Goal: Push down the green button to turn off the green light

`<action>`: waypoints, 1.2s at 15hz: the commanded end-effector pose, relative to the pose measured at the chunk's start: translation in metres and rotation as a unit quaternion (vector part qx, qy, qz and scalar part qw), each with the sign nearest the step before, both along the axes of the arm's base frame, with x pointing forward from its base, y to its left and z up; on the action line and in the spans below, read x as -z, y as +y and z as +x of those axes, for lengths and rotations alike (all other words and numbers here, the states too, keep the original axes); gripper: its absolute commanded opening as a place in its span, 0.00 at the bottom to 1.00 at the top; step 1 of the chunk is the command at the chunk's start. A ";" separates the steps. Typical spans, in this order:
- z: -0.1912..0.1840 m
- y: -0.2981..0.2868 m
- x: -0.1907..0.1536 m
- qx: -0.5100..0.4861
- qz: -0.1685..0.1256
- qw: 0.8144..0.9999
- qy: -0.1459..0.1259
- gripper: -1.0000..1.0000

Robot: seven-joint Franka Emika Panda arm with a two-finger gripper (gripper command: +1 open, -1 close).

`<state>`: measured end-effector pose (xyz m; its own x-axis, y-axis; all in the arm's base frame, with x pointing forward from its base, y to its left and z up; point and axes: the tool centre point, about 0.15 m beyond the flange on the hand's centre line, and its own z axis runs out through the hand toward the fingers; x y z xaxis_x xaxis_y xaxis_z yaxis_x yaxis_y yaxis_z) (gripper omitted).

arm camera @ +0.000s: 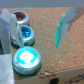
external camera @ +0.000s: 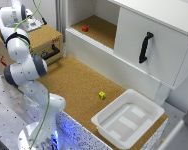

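The open claw hangs over three buttons, the nearest one lit.

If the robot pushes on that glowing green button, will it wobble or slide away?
Probably not. The lit green button looks squat and round, sitting in a wide ring on the cardboard box, so it should just sink straight down. Its top looks smooth and domed, so a tip pressing off-centre might slip. The gripper hangs just above with jaws open.
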<state>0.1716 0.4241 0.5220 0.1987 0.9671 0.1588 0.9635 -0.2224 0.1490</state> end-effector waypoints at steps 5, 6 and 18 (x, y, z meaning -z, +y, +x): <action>-0.005 0.023 0.014 -0.020 -0.026 0.999 0.036 0.00; -0.002 0.026 0.017 -0.022 -0.025 0.999 0.038 0.00; 0.000 0.037 0.066 -0.055 -0.062 0.993 0.080 0.00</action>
<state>0.1705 0.4468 0.4751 0.1356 0.9868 0.0889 0.9892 -0.1400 0.0445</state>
